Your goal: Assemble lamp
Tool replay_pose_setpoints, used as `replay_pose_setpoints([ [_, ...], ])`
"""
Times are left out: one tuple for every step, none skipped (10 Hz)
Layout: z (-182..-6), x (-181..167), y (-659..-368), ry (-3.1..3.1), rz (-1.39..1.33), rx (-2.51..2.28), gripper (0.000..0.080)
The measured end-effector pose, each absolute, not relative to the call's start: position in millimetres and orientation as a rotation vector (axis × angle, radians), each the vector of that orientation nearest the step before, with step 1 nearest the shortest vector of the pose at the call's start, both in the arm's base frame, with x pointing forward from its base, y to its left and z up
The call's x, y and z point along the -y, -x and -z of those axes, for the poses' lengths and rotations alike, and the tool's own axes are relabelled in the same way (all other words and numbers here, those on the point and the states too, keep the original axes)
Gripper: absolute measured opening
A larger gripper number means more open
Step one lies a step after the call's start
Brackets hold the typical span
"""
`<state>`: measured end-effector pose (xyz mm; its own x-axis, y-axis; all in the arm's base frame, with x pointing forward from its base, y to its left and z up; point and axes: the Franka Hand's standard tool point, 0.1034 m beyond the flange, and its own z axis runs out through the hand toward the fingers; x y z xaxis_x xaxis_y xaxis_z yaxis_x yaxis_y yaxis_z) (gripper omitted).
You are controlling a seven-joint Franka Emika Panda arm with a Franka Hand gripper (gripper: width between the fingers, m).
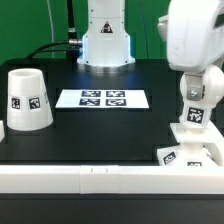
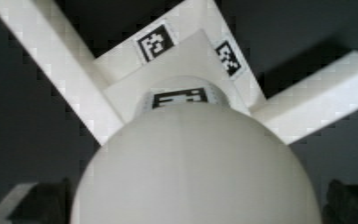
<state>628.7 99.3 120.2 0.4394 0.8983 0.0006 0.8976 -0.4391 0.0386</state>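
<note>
Bulb is upright over base at worktop front, exterior view's right; can't tell if it's seated. Arm is right above. Jaws are at bulb's head, can't tell whether open or gripping. Wrist view is mostly bulb head w/ base behind. Shade stands well apart, exterior view's left. Marker board lies btw them.
</note>
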Motion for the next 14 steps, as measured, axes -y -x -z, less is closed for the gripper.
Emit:
replay_pose_setpoints([
  [-119.6, -99.1, -628.8, -2.525, -0.019, -1.786, 0.0699],
  [-119.1, -99.7, -629.1, -2.423, -0.003, -1.888, 0.0699],
  [-118.8, -100.0, -629.2, -2.324, 0.012, -1.985, 0.0699],
  [-119.0, -99.4, -629.6, -2.249, 0.02, -2.06, 0.0699],
  [-119.0, -98.5, -629.7, -2.194, 0.026, -2.117, 0.0699],
  [-118.9, -97.2, -629.9, -2.152, 0.03, -2.157, 0.0699],
  [-118.6, -95.2, -629.8, -2.069, 0.037, -2.238, 0.0699],
  [-118.3, -93.1, -629.8, -2.02, 0.042, -2.284, 0.0699],
  [-118.1, -92.2, -629.7, -1.999, 0.045, -2.303, 0.0699],
  [-117.9, -91.4, -629.6, -1.99, 0.047, -2.312, 0.059],
  [-117.8, -91.2, -629.6, -1.992, 0.047, -2.31, 0.059],
  [-117.8, -91.1, -629.6, -1.992, 0.047, -2.31, 0.0576],
  [-117.8, -91.1, -629.6, -2.001, 0.046, -2.303, 0.0576],
  [-117.8, -91.0, -629.6, -2.024, 0.045, -2.282, 0.0576],
])
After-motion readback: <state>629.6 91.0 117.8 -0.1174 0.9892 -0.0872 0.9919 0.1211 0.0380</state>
